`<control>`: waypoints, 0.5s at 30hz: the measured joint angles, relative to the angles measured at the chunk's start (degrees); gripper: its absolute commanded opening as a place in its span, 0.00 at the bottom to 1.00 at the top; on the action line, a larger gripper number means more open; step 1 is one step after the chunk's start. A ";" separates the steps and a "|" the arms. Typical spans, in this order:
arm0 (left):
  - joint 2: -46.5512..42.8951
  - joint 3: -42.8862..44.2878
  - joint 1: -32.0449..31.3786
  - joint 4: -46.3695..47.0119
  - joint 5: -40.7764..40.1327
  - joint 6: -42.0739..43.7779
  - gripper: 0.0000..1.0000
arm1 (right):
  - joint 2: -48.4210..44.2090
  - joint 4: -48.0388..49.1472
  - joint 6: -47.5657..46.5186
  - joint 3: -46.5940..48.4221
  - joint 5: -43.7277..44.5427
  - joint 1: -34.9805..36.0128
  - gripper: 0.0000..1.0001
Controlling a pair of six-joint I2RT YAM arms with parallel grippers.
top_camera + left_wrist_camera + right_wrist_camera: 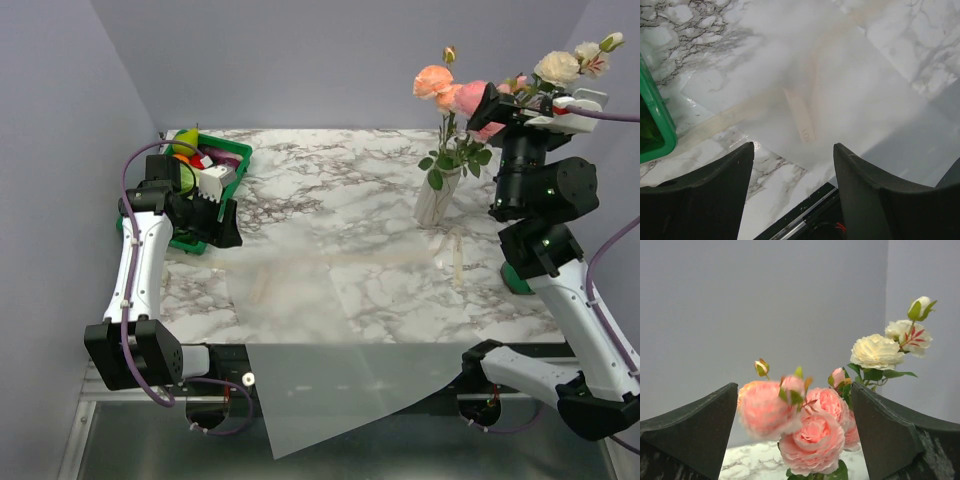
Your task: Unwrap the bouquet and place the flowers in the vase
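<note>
While the flowers [452, 82] stand in the vase [437, 203], stems down its neck and leaves at its mouth, the right gripper [794, 390] sits up beside the blooms. Its fingers are spread wide, the pink roses show between them, and nothing is gripped. Just in front of the vase a ribbon [455, 258] lies flat on the marble table [330, 180]. Further toward the arms from the vase, the paper [320, 360] lies opened out, its near corner hanging over the table edge. Far left of the vase, by the green tray [238, 160], the left gripper [793, 146] hovers over the paper, fingers apart and empty.
</note>
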 measured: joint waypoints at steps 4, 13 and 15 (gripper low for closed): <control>0.00 0.00 0.00 0.00 0.22 -0.28 0.74 | 1.75 -6.95 0.28 4.79 2.03 0.00 1.00; -0.98 0.00 0.00 -0.07 0.57 -0.35 0.74 | 5.18 -23.30 7.65 3.39 0.44 0.11 1.00; -1.07 0.00 0.00 -0.09 0.59 -0.33 0.75 | 3.10 -26.23 9.55 2.64 -1.07 0.13 1.00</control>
